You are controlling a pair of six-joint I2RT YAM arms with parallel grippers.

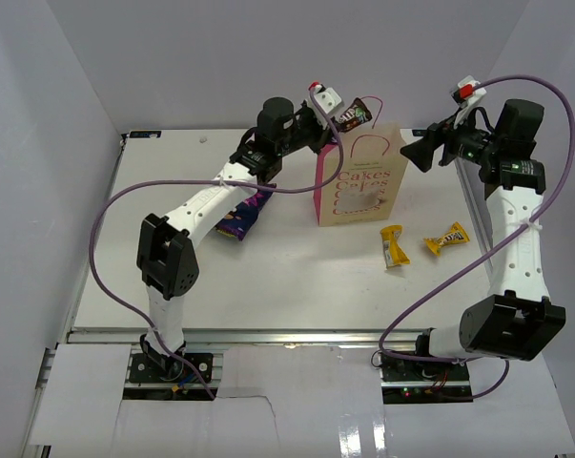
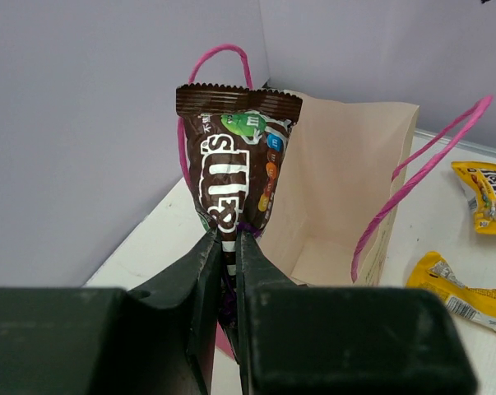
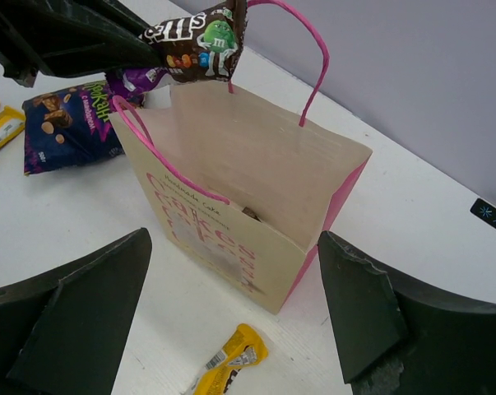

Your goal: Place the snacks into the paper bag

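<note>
Pinching a brown packet (image 2: 235, 164), left gripper (image 2: 229, 240) hovers above paper bag (image 2: 338, 181).

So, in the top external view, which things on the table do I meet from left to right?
purple-blue snack bag → paper bag → first yellow packet → second yellow packet. The held brown packet overlaps the paper bag, so it is omitted.

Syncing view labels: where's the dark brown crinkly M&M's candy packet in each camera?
Top external: dark brown M&M's candy packet at top centre, above the tan kraft paper bag with pink loop handles.
Left wrist: packet mid-frame, pinched in the left gripper.
Right wrist: packet at top left, by the bag's rim.
Shared landmark: the bag's pink handles.
</note>
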